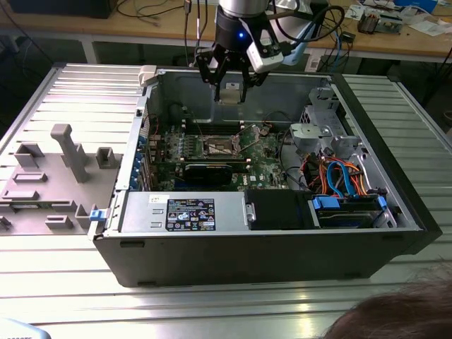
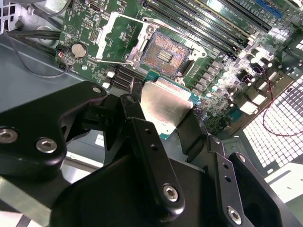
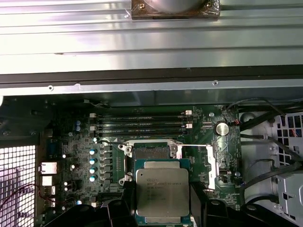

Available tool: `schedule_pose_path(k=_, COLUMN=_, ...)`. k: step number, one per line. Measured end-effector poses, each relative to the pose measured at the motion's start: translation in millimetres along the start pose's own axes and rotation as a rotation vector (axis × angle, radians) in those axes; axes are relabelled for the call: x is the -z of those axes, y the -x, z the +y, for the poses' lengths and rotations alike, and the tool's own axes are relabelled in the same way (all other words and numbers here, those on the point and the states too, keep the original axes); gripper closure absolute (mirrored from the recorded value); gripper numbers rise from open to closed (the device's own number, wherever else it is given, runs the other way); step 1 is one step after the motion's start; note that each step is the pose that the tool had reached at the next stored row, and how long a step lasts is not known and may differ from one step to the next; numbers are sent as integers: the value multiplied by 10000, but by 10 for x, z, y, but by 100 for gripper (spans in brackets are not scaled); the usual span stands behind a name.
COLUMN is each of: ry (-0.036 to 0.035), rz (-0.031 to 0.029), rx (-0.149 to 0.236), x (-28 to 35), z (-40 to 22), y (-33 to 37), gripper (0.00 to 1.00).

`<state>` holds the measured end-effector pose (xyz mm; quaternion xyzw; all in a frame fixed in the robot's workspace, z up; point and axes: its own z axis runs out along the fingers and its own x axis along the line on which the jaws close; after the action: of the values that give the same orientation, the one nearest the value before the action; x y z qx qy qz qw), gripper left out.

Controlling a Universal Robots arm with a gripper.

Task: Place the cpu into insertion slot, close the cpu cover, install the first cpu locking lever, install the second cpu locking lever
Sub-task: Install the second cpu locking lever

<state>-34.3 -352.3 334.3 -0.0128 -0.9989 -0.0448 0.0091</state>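
Gripper [image 1: 229, 86] above an opened computer case [image 1: 395, 205], as seen in the exterior view. Its black fingers [image 2: 144, 137] are closed onto two opposite edges of the chip [image 2: 165, 104], held between them with its silver top facing the wrist cameras. Seen from outside, the chip hangs over the far part of the green motherboard [image 1: 268, 166], well above the socket [image 1: 220, 147] and apart from it. In both wrist views the socket lies open with its field of contacts exposed; the held chip overlaps its near rim in the picture without resting in it. The cover [image 2: 116, 37], a thin metal frame with a window, is swung away from the socket toward the coin battery [image 2: 78, 48], and a thin wire lever [image 2: 113, 60] runs beside it. Long memory slots [image 3: 142, 120] lie along another side of the socket. A grey tray [image 1: 42, 191] of moulded holders sits on the ribbed metal table [image 1: 282, 311], at the exterior view's left of the case. A person's hair [image 1: 399, 314] shows at the lower corner on the exterior view's right
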Motion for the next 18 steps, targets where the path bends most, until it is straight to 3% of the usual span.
schedule_pose_path(k=18, ry=0, rz=0, rx=0, x=-30, z=-3, y=1, gripper=45)
